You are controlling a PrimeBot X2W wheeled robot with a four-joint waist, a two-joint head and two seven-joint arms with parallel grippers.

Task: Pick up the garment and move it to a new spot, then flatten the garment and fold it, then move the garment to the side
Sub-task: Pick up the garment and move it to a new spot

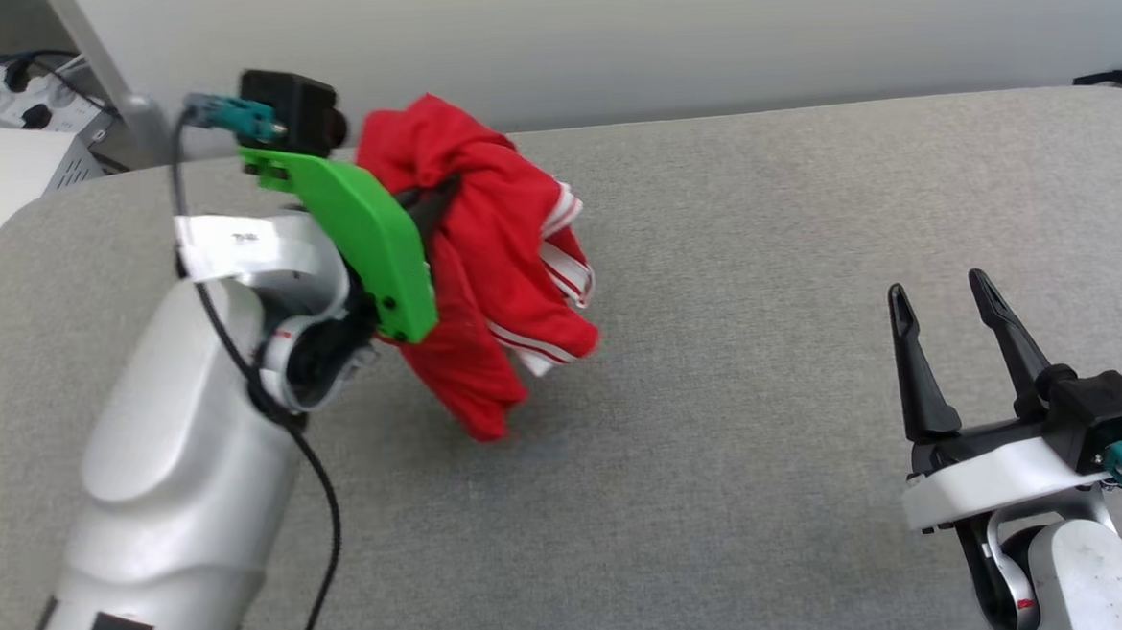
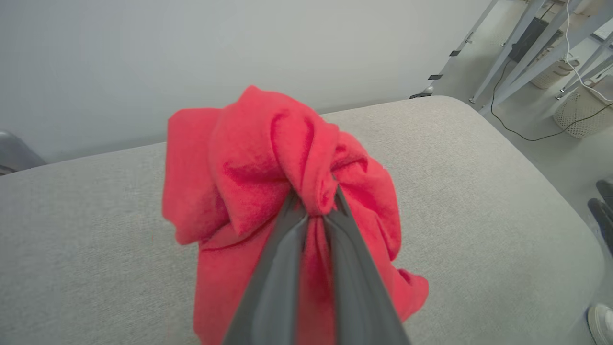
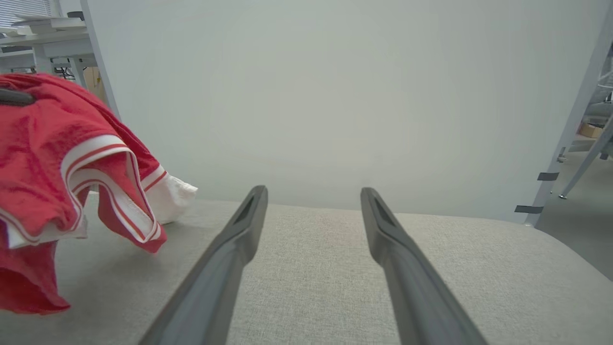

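Garment: the red jersey shirt with red-and-white striped trim (image 1: 481, 262) hangs in a crumpled bundle over the left part of the grey fabric-covered table (image 1: 767, 391). I cannot tell whether its lowest fold touches the surface or hangs just off it.

Left gripper (image 2: 313, 211): the fingers are pinched together on a thick wad of red cloth near the top of the bundle, and the rest drapes down around them.

Right gripper (image 1: 939, 287): the fingers are apart and hold nothing. It sits high over the table, well apart from the shirt, on its right.

Step in hand: I read this as the carry to a new spot, with flattening not yet begun.

Handling: I judge it light, soft and limp. It will swing and sag as I move, and it won't keep any shape. The knit looks grippy rather than slick, and nothing about it is fragile.

Where to hold: this mid-cloth pinch is fine for carrying but poor for spreading. For that I'd want an edge, and the striped sleeve trim hanging on the side toward my right gripper is the clearest one on offer.

Risk: the layers are tangled, so pulling on one fold may drag the others with it.
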